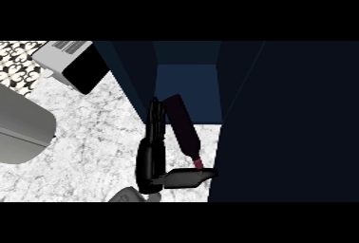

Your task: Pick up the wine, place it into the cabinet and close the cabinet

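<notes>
Head view — hand [153,156] beside wine [184,128].

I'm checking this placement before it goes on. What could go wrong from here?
The dark wine bottle lies tilted at the front edge of the dark blue cabinet, beside straight fingers of the one black hand in view, so it might slip or roll out. The open dark cabinet door stands close beside the bottle's pink-topped neck and could catch it when swung shut.
</notes>
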Tool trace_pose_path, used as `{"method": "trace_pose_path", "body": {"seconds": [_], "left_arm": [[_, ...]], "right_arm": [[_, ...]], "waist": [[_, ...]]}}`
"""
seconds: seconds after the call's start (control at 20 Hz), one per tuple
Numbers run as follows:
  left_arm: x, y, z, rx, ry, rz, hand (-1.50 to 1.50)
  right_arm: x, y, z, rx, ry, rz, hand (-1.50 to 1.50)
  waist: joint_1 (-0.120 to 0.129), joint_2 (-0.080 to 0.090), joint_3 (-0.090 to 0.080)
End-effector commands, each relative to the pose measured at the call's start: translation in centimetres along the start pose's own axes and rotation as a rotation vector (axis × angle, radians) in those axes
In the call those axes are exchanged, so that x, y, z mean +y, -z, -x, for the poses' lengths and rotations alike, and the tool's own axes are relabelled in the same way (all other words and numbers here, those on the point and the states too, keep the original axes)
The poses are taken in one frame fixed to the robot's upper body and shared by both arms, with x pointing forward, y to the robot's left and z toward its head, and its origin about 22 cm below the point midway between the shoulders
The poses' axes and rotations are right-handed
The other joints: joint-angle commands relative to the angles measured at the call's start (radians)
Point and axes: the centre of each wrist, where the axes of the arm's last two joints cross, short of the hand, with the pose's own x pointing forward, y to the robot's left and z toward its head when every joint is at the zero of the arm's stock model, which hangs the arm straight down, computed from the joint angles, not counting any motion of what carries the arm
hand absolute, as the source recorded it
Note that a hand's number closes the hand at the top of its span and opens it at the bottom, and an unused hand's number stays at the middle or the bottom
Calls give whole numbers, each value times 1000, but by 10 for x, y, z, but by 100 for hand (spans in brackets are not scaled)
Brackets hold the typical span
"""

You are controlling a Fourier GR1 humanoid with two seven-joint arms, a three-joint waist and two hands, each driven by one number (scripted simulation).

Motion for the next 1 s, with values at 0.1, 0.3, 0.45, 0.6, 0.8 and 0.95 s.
{"method": "trace_pose_path", "body": {"seconds": [0.1,0.3,0.45,0.6,0.8,0.95], "left_arm": [[20,-41,-20,-19,-21,-21,-150],[44,-35,-67,-18,-45,39,-150],[57,-47,-60,-15,-44,88,-150],[66,-58,-75,-1,-60,110,-150],[74,-71,-91,-9,-87,151,-150],[106,-68,-90,-5,-61,148,-150]], "right_arm": [[-17,-10,-7,-37,11,-8,-150],[-7,-21,-8,-28,40,-62,-150],[-5,-8,-12,-3,55,-105,-150],[2,-22,-3,49,42,-184,150],[6,-24,-12,59,11,-191,150],[8,-26,-21,12,-13,-218,150]], "waist": [[0,3,0],[1,-1,1],[2,3,0],[-2,1,0],[-1,1,0],[0,1,-1]]}}
